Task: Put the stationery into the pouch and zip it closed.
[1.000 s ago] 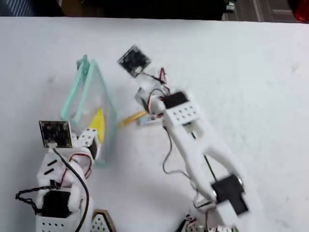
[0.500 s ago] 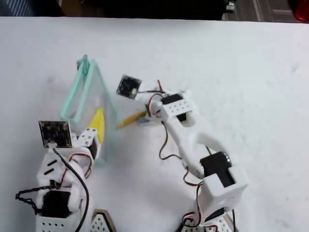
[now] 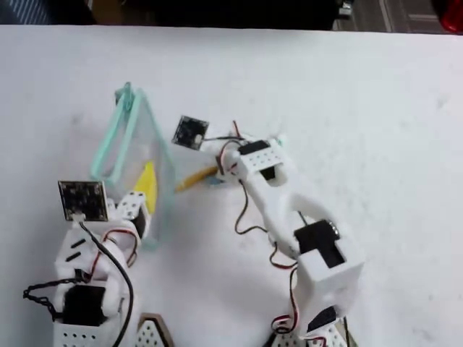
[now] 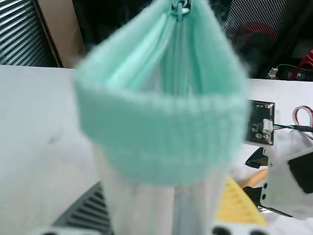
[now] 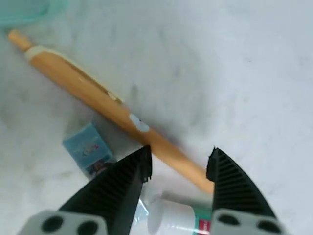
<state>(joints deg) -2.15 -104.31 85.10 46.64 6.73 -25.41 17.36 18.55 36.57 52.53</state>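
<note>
The pouch (image 3: 134, 155), clear with a mint zip band, stands open-mouthed at the table's left; the left wrist view shows its band (image 4: 161, 127) close up. My left gripper (image 3: 141, 204) is shut on its near end, a grey finger (image 4: 83, 215) on one side and a yellow one (image 4: 234, 205) on the other. An orange pen (image 3: 194, 178) lies just right of the pouch. My right gripper (image 3: 215, 173) hangs low over it, open, with its black fingertips (image 5: 142, 159) on either side of the pen (image 5: 98, 98). A small blue eraser (image 5: 88, 149) and a white tube (image 5: 176, 215) lie beside the pen.
The right arm's camera board (image 3: 191, 131) sticks out near the pouch's right wall. A mint corner of the pouch (image 5: 19, 12) lies beyond the pen's tip. The table's far edge (image 3: 231, 27) meets a dark background. Bare white tabletop (image 3: 376, 130) spreads to the right.
The right arm has folded in and tipped its wrist down, bringing its gripper lower over the pen. The left arm and the pouch have stayed put.
</note>
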